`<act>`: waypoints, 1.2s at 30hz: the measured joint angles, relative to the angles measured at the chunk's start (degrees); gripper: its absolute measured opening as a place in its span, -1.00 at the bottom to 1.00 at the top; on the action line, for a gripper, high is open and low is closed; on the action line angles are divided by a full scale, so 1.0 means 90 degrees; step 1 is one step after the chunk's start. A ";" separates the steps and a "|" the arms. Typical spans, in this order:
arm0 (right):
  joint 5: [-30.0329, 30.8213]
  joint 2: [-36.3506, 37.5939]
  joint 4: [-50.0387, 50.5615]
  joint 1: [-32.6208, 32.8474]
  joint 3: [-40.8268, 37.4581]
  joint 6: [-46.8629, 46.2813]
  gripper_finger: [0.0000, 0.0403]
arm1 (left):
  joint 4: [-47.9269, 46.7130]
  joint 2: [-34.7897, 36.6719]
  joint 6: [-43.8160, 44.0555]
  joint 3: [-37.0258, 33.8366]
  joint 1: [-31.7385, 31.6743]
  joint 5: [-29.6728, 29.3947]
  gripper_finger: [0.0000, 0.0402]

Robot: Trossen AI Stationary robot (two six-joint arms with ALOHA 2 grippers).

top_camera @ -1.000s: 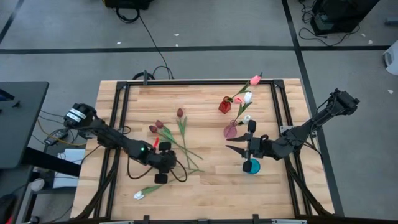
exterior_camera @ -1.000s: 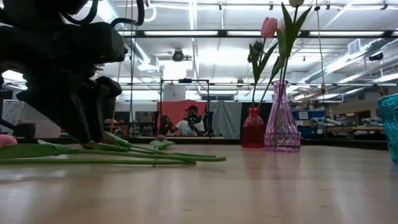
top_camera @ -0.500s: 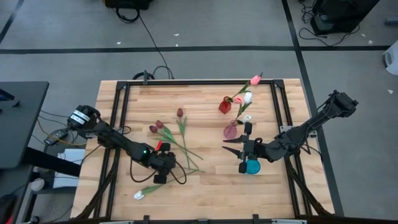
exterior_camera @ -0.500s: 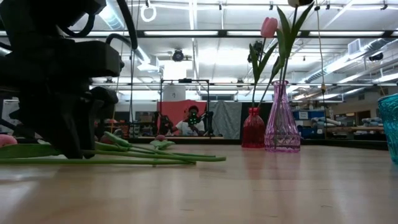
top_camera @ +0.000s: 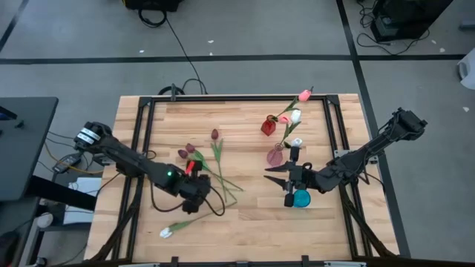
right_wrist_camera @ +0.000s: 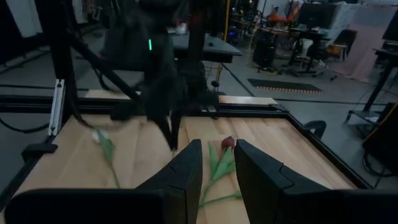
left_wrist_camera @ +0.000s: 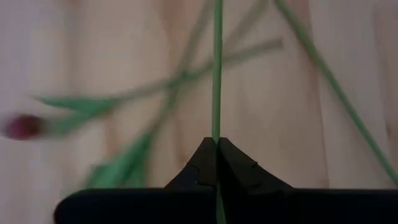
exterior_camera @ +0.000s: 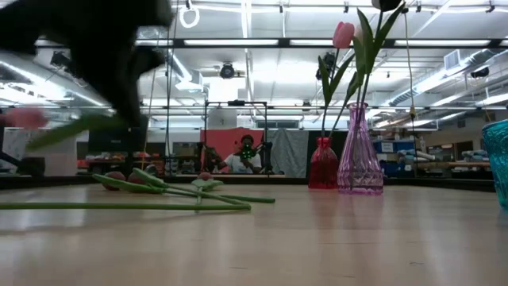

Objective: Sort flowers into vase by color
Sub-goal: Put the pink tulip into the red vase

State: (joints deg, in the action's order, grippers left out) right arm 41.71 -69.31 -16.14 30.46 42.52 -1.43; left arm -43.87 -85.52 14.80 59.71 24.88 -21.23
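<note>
My left gripper (top_camera: 191, 194) is shut on the thin green stem (left_wrist_camera: 217, 93) of a tulip, at the table's middle left. In the low view this flower shows blurred above the table, with a pinkish head (exterior_camera: 28, 117). In the high view my arm hides most of it. Three maroon tulips (top_camera: 190, 148) lie on the wood beyond the gripper, their stems crossing. A white tulip (top_camera: 165, 232) lies near the front edge. My right gripper (top_camera: 272, 174) hovers open beside the teal vase (top_camera: 300, 198), nothing between its fingers. My left gripper pinches the stem (left_wrist_camera: 217, 134) between its two fingertips. The fingers come from above and lie across the stem, which runs on past them on both sides. In the low view the flower's head end is lifted off the table and slants upward.
A red vase (top_camera: 268, 126) and a pink vase (top_camera: 275, 156) stand at the back right, with pink and white tulips in them. A black metal frame (top_camera: 145, 119) runs along the table's sides. Bare wood (top_camera: 245, 222) lies between my right gripper and the front edge.
My left gripper has shut on the stem and risen from the table, moving slightly toward the far edge. The flower's head end, which lay on the wood, is now lifted. The other tulips have stayed where they were.
</note>
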 joint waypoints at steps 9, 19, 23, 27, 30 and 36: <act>0.0066 -0.0310 0.0044 -0.0183 0.0000 0.0163 -0.32 | -0.0314 0.0010 -0.1484 0.1409 -0.0624 -0.0573 -0.99; -0.0102 -0.0307 0.0329 -0.0324 0.0002 0.0157 -0.18 | -0.0015 0.0010 -0.2036 0.1663 -0.1014 -0.0448 -0.99; 0.0074 -0.0307 0.0375 -0.0336 0.0002 0.0179 -0.23 | 0.0300 0.0010 -0.2159 0.1663 -0.1007 -0.0270 -0.99; 0.0070 -0.0307 0.0396 -0.0331 0.0002 0.0182 -0.29 | 0.0459 0.0010 -0.2219 0.1663 -0.1007 -0.0180 -0.99; 0.0068 -0.0307 0.0462 -0.0331 0.0002 0.0182 -0.35 | 0.0610 0.0010 -0.2310 0.1663 -0.1007 -0.0182 -0.98; 0.0015 -0.0307 0.0464 -0.0331 0.0002 0.0105 -0.41 | 0.0739 0.0010 -0.2454 0.1663 -0.1017 -0.0183 -0.98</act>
State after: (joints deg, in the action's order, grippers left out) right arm 41.85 -72.07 -11.96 27.49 42.54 -0.49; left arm -37.21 -85.43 -7.29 74.67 15.73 -22.87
